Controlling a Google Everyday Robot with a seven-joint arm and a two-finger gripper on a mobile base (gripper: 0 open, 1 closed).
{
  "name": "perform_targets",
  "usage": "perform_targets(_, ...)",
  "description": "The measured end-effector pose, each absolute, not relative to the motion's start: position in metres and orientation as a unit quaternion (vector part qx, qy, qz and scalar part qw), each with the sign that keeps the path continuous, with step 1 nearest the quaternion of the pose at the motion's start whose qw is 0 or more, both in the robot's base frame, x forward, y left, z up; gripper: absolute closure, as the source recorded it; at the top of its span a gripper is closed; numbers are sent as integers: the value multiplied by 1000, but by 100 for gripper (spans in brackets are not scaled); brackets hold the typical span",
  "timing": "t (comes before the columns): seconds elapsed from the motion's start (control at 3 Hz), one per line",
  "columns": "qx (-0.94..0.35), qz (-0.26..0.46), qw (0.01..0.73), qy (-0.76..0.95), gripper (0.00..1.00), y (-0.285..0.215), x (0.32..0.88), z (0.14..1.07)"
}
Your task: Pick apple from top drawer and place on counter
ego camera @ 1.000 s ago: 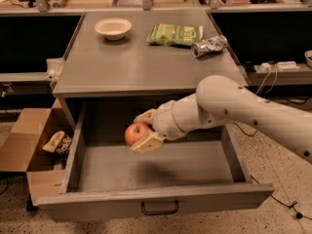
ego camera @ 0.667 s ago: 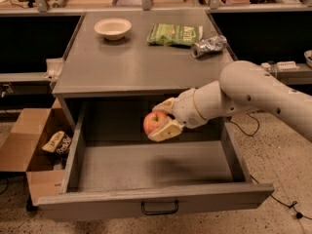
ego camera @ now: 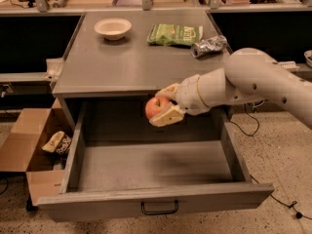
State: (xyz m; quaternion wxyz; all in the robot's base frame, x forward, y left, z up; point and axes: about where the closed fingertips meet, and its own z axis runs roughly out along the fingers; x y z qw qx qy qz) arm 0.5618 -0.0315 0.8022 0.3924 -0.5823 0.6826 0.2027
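End effector (ego camera: 165,105) is clamped on the apple (ego camera: 153,107), one pale finger on its far side and one on its near side. Apple hangs in the air, well above the floor of the open top drawer (ego camera: 156,199), at about the middle of the drawer's width and toward its back. Nothing else shows inside the drawer.

Key relation: the tabletop (ego camera: 126,62) lies up and back from the apple. The apple sits just below and just in front of the tabletop's front edge, so it is not over the surface yet. The far finger is right at that edge; whether it touches the lip is hard to tell, probably just clear. My read is that the next move must go up first to clear the lip, then inward over the bare front-middle of the tabletop. Going straight back would run the apple under the top, into the cabinet.

Only one arm (ego camera: 253,79). It comes in from the right side of the view, with the forearm above tabletop height and the wrist pointing left.

Landing area looks free: the bowl (ego camera: 112,28), green bag (ego camera: 174,34) and crumpled silver can (ego camera: 208,46) all sit toward the back, well apart from the front edge. Cardboard box (ego camera: 24,145) is on the floor left of the drawer, not involved.
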Motion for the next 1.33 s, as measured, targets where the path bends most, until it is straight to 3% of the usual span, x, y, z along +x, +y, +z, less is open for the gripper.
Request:
perform_targets(0.67,-529,164,473,685,100,-58,637,887)
perform_targets(1.33,-451,162,459,748,100,-88,707,879)
